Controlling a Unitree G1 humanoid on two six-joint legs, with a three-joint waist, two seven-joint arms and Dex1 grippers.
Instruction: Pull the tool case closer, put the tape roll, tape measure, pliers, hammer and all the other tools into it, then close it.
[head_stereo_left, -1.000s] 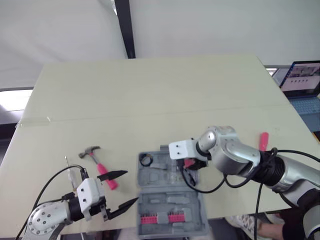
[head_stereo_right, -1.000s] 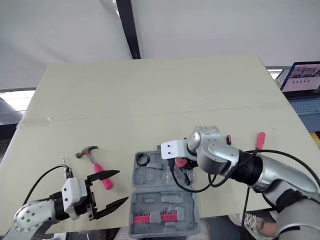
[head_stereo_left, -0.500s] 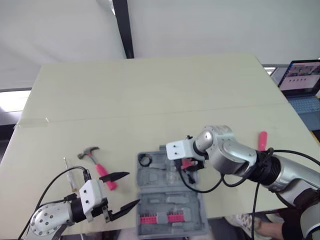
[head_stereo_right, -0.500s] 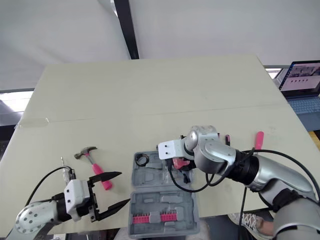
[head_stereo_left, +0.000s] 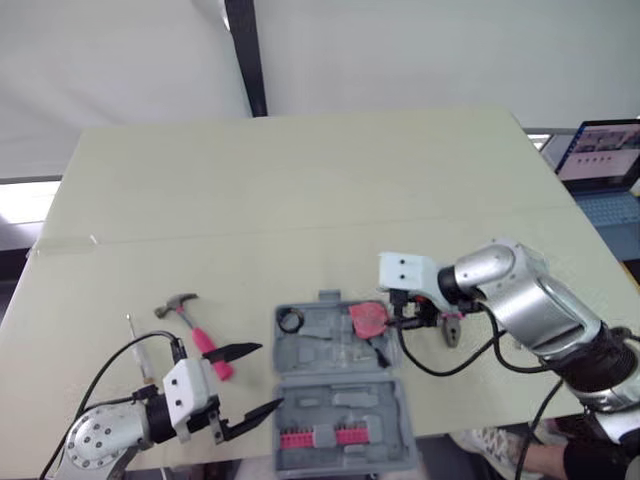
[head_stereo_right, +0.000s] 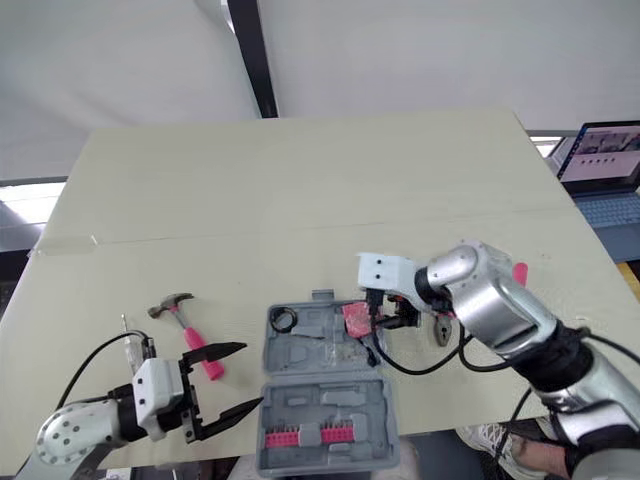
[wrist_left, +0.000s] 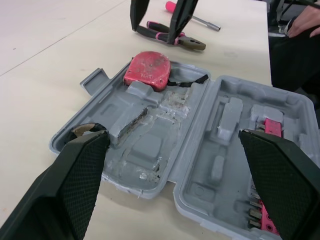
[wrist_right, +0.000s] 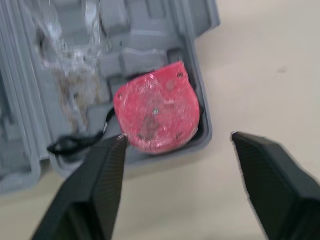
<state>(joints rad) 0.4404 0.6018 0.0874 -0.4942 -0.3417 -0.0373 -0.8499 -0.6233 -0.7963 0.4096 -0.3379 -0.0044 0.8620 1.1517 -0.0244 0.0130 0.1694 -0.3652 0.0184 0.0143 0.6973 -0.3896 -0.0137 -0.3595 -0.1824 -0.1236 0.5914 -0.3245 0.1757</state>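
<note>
Right now the case (head_stereo_left: 318, 345) lies open and flat at the near edge of the bench (head_stereo_left: 300, 190), its two grey halves side by side, one nearer the robot and one farther. The tape measure (head_stereo_left: 368, 318), red and rounded, sits in the far half, in the corner on the robot's right, with its black strap trailing across the moulding. The tape roll (head_stereo_left: 291, 320), a small black ring, is in the same half at the opposite corner. In the near half, two strips of pink bits (head_stereo_left: 318, 438) line the front edge.

The right pincer (wrist_right: 177, 136) hangs over the case's right rim, just beside the tape measure. Its fingers are spread wide and hold nothing. The pliers (head_stereo_left: 452, 328) lie on the bench just right of the case, close to that pincer but apart from it. A pink-handled screwdriver (head_stereo_right: 519, 271) lies farther right, partly behind the arm.

The left pincer (head_stereo_left: 268, 376) hovers at the bench's near edge, just left of the case, facing it. It too is wide open and empty. The hammer (head_stereo_left: 200, 335), with its pink handle and dark head, lies on the bench left of the case, near this pincer. A thin screwdriver (head_stereo_left: 133, 328) lies farther left. A laptop (head_stereo_left: 600, 165) stands off the bench's right side.
</note>
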